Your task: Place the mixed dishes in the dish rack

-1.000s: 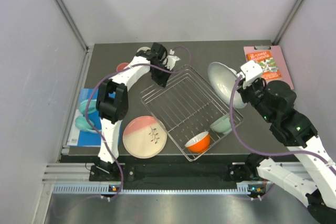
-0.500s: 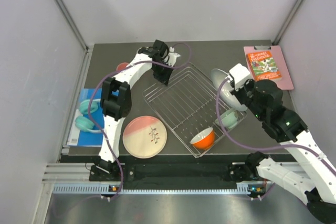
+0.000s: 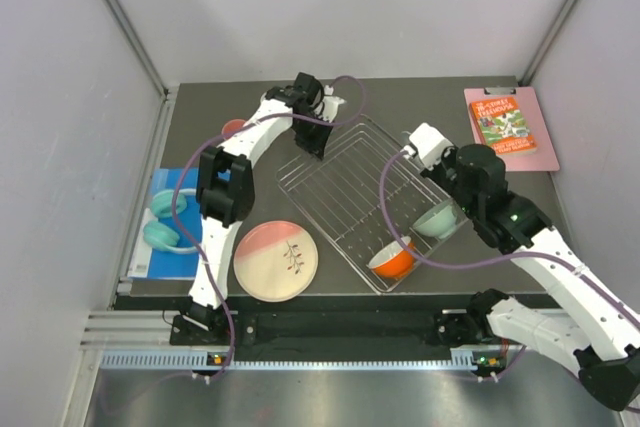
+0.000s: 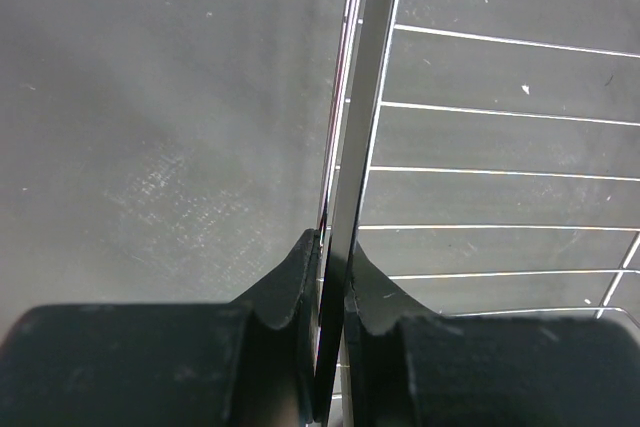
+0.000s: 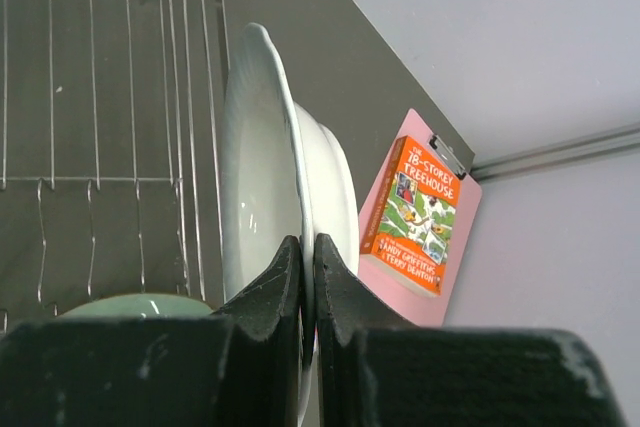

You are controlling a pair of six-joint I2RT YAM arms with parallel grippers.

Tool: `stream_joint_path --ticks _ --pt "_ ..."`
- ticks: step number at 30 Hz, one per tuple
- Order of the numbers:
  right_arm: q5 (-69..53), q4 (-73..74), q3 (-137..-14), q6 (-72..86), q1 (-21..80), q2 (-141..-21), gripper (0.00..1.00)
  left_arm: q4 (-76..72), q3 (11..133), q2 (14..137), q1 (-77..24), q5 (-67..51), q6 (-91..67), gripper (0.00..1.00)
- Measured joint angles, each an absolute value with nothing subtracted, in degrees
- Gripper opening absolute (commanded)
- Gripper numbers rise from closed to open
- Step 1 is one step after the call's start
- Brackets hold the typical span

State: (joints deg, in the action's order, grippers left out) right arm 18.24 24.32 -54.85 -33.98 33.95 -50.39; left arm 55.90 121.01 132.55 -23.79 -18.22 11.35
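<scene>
Since a second ago the rack [image 3: 335, 192] has slid and turned a little toward 1 o'clock, taking its two bowls along, and the right arm has shifted a little left and down by the rack's right side.

It is a rectangular chrome wire rack with thin parallel bars and a raised rim, lying askew mid-table. A glossy orange bowl [image 3: 392, 259] with a white inside sits in its 5 o'clock corner. A smooth mint bowl [image 3: 440, 219] lies at its 4 o'clock corner, partly under the right arm.

The left gripper [image 4: 333, 247] is clamped on the rim wire at the rack's 11 o'clock edge. The right gripper [image 5: 308, 247] pinches the rim of the grey plate [image 5: 265, 197], a shiny pale disc held on edge beside the rack's bars.

A round pink plate [image 3: 276, 260], half cream with a twig print, lies flat at 7 o'clock of the rack. A pink cup [image 3: 232, 128] stands at 10 o'clock. Teal headphones [image 3: 165, 225] rest on a blue book [image 3: 150, 265] at 9 o'clock, and a pink clipboard [image 3: 540, 147] lies at 2 o'clock on the matte dark table [image 3: 420, 97].
</scene>
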Motion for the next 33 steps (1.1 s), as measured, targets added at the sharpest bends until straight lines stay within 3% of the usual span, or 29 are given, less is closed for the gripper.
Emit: stream_joint_path --ticks 33 --pt "15.2 26.0 -52.1 -32.0 33.1 -49.1 0.00 55.3 121.0 132.8 -21.8 -20.1 9.7 0.11"
